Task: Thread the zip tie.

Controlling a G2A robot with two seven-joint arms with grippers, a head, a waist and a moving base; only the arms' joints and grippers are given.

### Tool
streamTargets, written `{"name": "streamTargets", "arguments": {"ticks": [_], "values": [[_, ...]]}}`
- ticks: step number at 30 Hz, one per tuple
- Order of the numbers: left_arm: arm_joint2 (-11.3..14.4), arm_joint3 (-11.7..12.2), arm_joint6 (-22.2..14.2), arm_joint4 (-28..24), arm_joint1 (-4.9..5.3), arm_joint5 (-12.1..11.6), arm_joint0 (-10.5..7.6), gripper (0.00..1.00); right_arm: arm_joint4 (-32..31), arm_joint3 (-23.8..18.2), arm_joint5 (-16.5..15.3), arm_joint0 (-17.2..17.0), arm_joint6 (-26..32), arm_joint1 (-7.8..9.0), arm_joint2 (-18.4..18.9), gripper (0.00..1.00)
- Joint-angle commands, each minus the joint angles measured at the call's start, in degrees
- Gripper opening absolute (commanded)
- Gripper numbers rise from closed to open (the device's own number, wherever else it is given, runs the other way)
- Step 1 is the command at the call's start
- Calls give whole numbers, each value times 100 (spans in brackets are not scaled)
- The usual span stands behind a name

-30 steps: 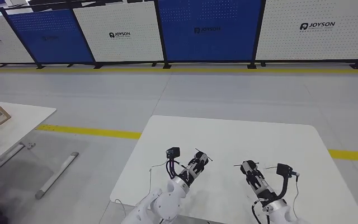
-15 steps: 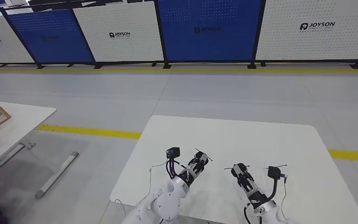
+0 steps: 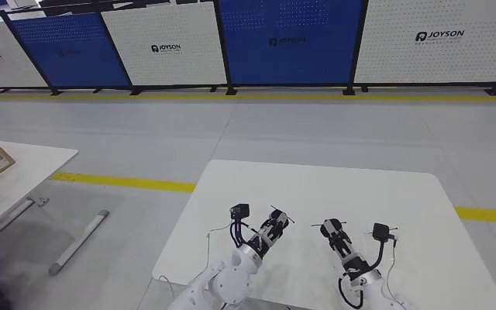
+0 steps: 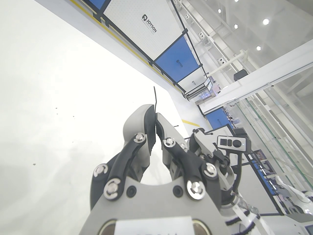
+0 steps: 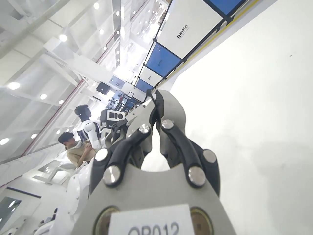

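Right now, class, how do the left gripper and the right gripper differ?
A thin zip tie sticks well out of the left gripper; another sticks well out of the right gripper tips. In the top view the left gripper leans toward the robot's right, the right gripper toward its left. Both are shut, over the white table, apart from each other.

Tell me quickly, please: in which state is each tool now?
Left tool: closed, holding the zip tie.
Right tool: closed, pinching a thin black strip.
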Motion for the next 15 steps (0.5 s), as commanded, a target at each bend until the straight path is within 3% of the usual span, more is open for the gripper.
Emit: {"name": "streamTargets", "arguments": {"ticks": [1,4,15], "values": [[0,0,0,0,0,0,0,0,17,211,49,191,104,-106,-153,0],[0,0,0,0,0,0,0,0,4,485,124,409,131,-254,-340,0],[0,0,0,0,0,0,0,0,92,517,12,342,142,-268,-256,0]]}}
